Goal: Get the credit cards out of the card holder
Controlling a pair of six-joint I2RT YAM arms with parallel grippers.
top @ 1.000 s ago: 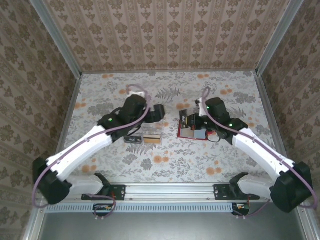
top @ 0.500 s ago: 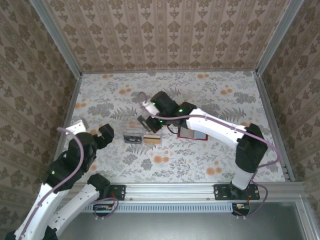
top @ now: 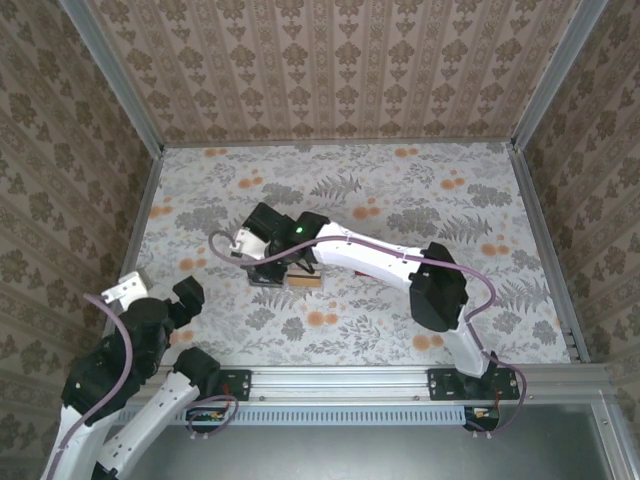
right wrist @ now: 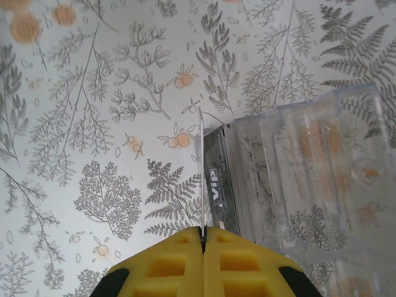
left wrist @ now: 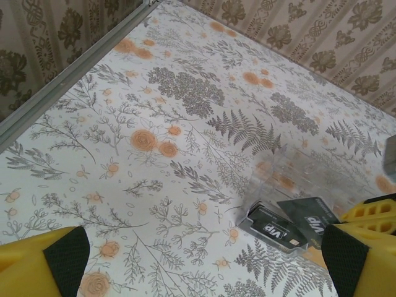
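Left gripper (left wrist: 203, 260): spread wide, its yellow fingertips at the two lower corners of the left wrist view, with nothing held between them.
Left arm: folded low at the near left corner of the table (top: 400, 190), well apart from the cards.
Table cover: pale cloth printed with grey ferns and orange blossoms.
Card holder (right wrist: 309, 173): a clear plastic case with ribbed slots, lying flat left of the table's middle. The print of the cloth showed through it.
Pinched card (left wrist: 309, 215): dark grey with "VIP" in white. It was tilted up off the cloth just beside the holder's end. In the right wrist view it appeared edge-on as a thin pale line (right wrist: 201, 173) running into the seam between the fingers.
Lying card (right wrist: 218, 195): also dark grey and marked "VIP". It lay flat at the holder's open end, partly under the clear plastic and close beside the pinched card.
Right gripper (right wrist: 203, 242): yellow fingers pressed together on the edge of the pinched card, hanging over the holder's left end.
Tan card (top: 305, 281): a small tan rectangle in the right-hand slot of the holder in the top view.
Right arm (top: 370, 258): stretched across the table from its base at the near right, its white link slanting toward the holder.
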